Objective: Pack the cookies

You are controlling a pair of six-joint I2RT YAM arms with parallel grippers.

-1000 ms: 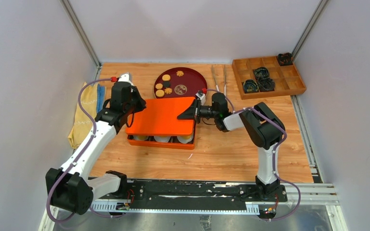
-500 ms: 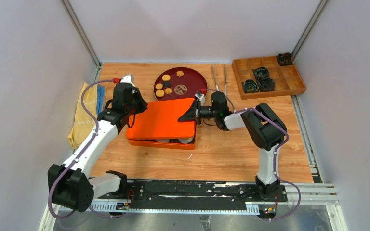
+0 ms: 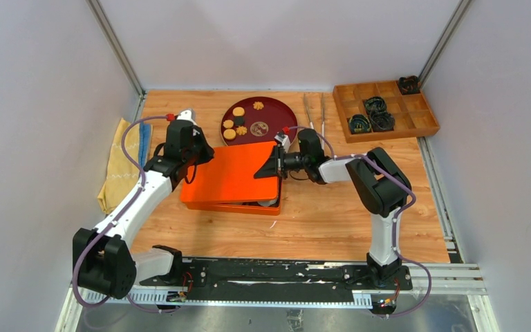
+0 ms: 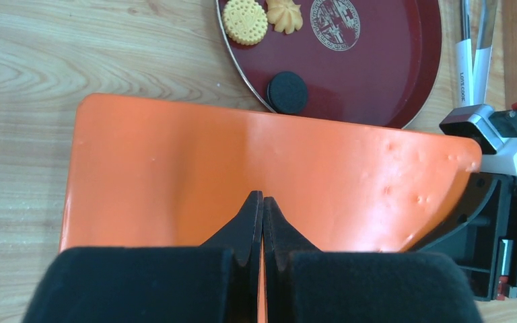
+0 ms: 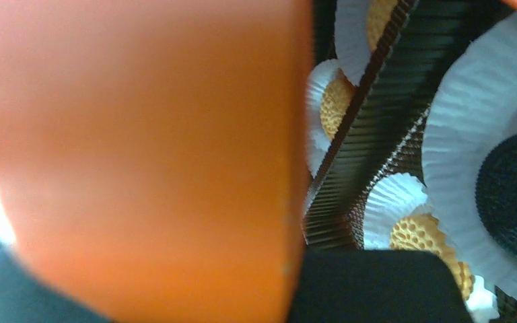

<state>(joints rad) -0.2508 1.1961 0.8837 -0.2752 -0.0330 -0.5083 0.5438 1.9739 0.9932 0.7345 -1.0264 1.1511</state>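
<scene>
Cookies (image 5: pixel 337 102) sit in white paper cups (image 5: pixel 471 101) inside an orange box (image 3: pixel 229 206) at the centre of the overhead view, almost wholly covered by a flat orange lid (image 3: pixel 231 176). The right wrist view peers under that lid and shows golden ones and a dark one nested in the cups. A few more cookies lie loose on a dark red plate (image 3: pixel 278 116) just beyond the box, toward the top of the frame. The left gripper (image 4: pixel 262 202) has its fingers pressed together above the lid, in from its left edge. The right gripper (image 3: pixel 268 164) is clamped on the lid's right edge, and the lid has its long axis running left to right across the frame. The box lies directly below the lid, not off to either side, and both arms are equally close to it. Along the lower right edge a thin gap shows a sliver of a cup, so the lid seems not fully seated. The coming move looks like a short, level drop straight down.
</scene>
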